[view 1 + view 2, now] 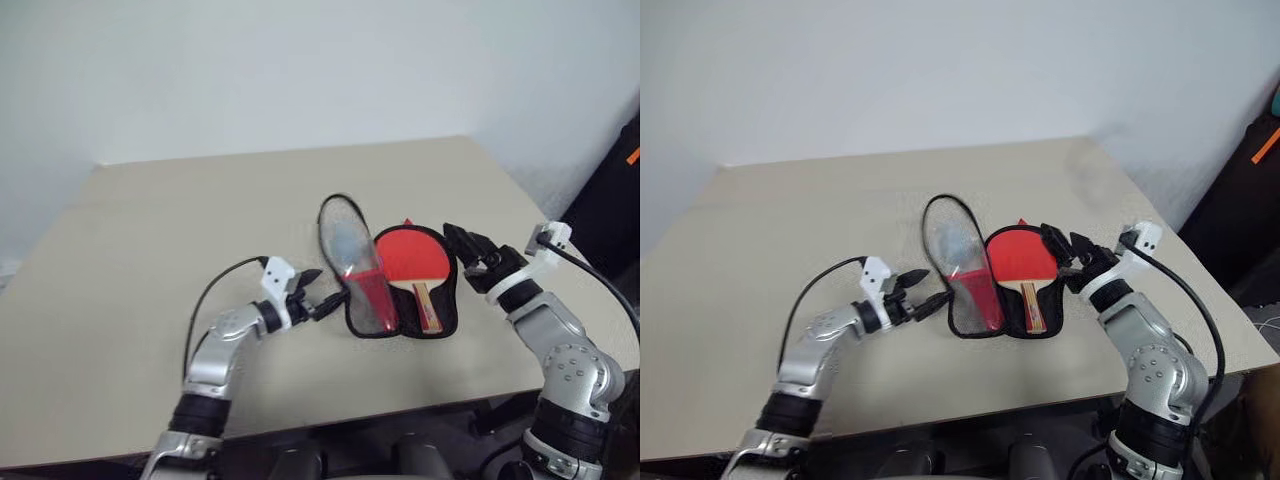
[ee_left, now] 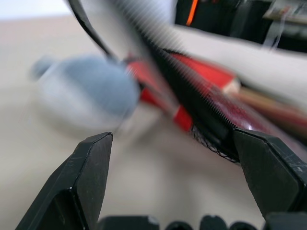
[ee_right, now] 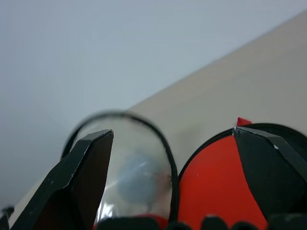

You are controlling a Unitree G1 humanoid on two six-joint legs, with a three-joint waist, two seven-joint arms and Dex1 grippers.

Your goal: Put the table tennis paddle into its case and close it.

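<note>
The case (image 1: 451, 297) lies open in the middle of the table. Its black half lies flat and holds the table tennis paddle (image 1: 412, 255), red face up, wooden handle (image 1: 427, 305) pointing toward me. The clear half (image 1: 358, 262), with its red lower panel, stands tilted up on the left; a grey fuzzy ball (image 1: 345, 240) shows through it. My left gripper (image 1: 328, 295) is open just left of the clear half's lower edge, and its wrist view has the case's zip edge (image 2: 201, 115) between the fingers (image 2: 91, 182). My right gripper (image 1: 458, 240) is open, raised just right of the black half.
The beige table (image 1: 150, 230) has bare room all around the case, with its front edge close to me and its right edge past my right arm. A black object with an orange mark (image 1: 615, 190) stands beyond the table's right side. A pale wall runs behind.
</note>
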